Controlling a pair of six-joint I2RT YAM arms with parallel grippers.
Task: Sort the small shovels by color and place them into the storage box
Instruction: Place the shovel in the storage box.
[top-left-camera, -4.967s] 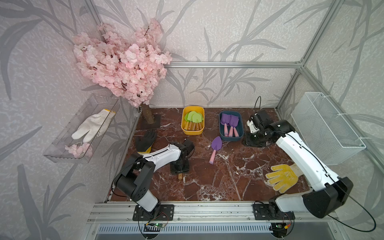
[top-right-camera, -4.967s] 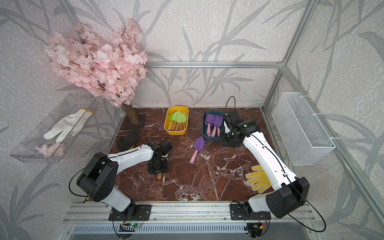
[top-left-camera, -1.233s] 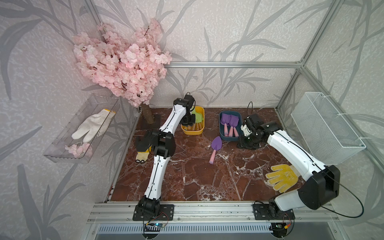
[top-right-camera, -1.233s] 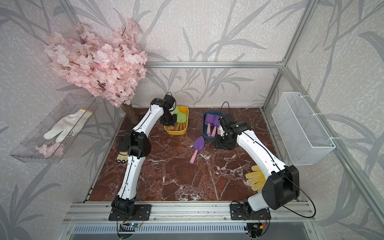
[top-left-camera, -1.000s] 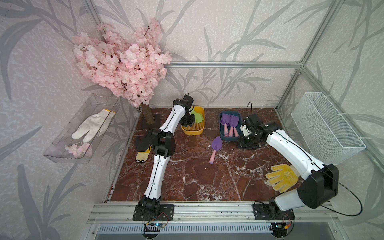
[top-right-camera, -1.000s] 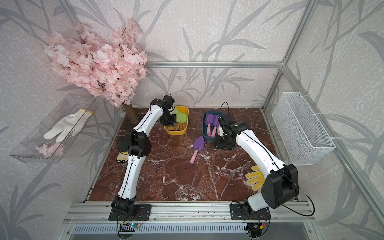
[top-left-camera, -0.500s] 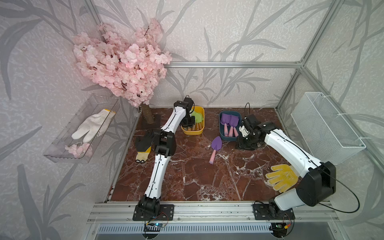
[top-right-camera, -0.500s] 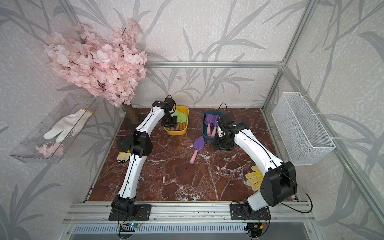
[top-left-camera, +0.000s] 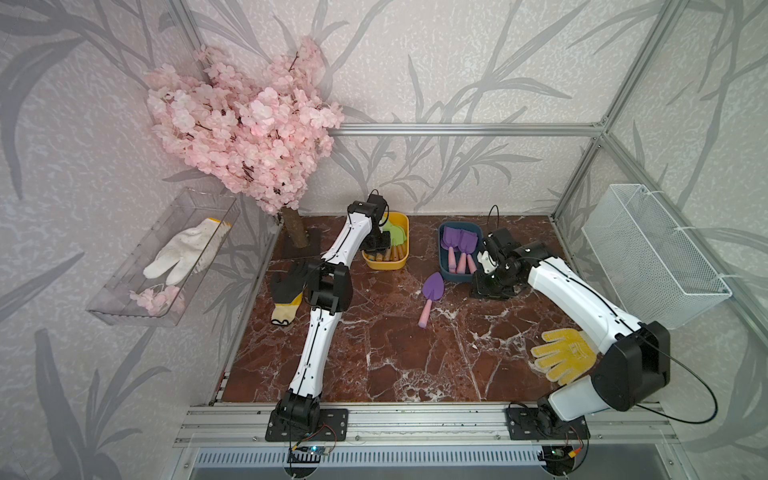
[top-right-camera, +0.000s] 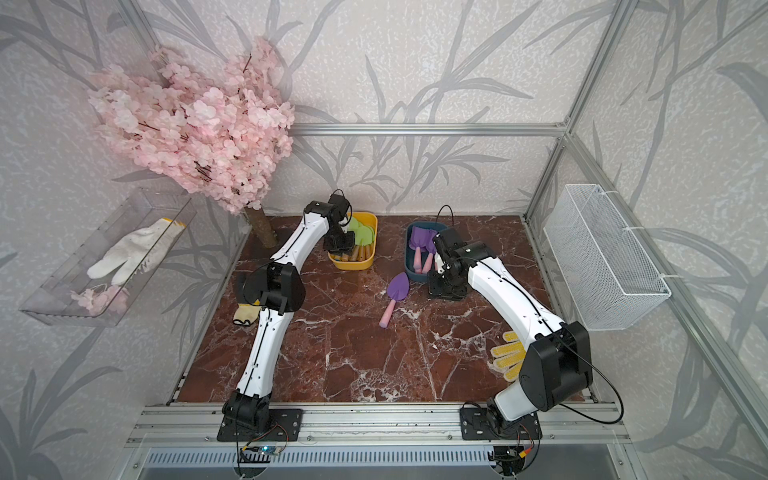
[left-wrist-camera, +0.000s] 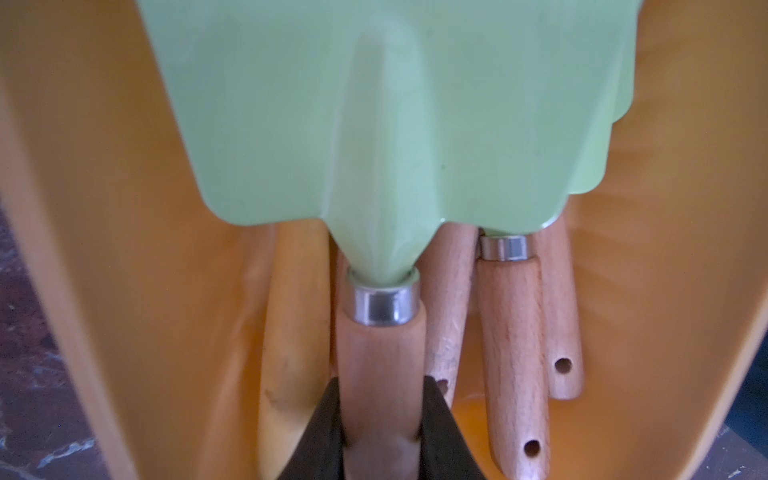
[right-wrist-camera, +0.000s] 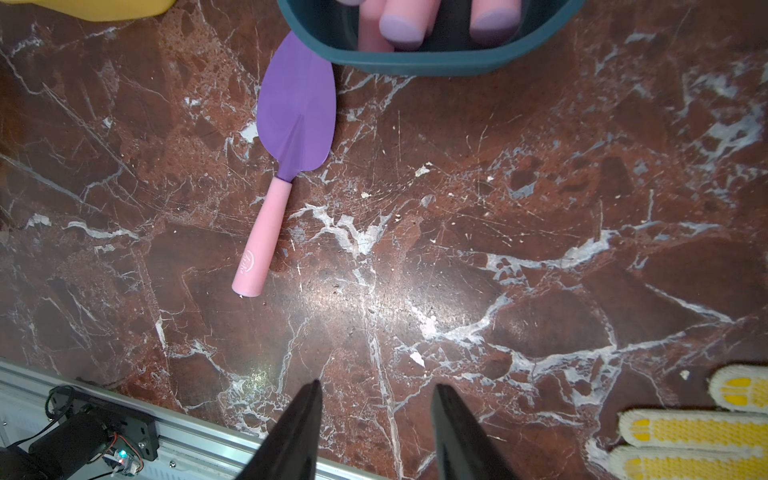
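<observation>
My left gripper (left-wrist-camera: 381, 384) is shut on the tan wooden handle of a light-green shovel (left-wrist-camera: 382, 124), low inside the yellow storage box (top-left-camera: 405, 245) among several other green shovels (top-left-camera: 397, 235). The blue storage box (top-left-camera: 442, 253) holds purple shovels (top-left-camera: 459, 241) with pink handles. One purple shovel (top-left-camera: 432, 286) lies loose on the marble floor, its blade tip by the blue box (right-wrist-camera: 436, 58). My right gripper (right-wrist-camera: 376, 386) hangs open and empty over the floor just right of that box, apart from the loose shovel (right-wrist-camera: 297, 116).
A yellow dotted glove (top-left-camera: 561, 359) lies at the front right beside my right arm. A black glove (top-left-camera: 289, 282) lies by the left wall. A pink blossom tree (top-left-camera: 245, 137), a clear shelf with a white glove (top-left-camera: 183, 253) and a wire basket (top-left-camera: 648, 253) line the sides.
My left arm has carried a green shovel from the front-left floor to the yellow box and sunk a little into it. My right arm has come down a little beside the blue box.
</observation>
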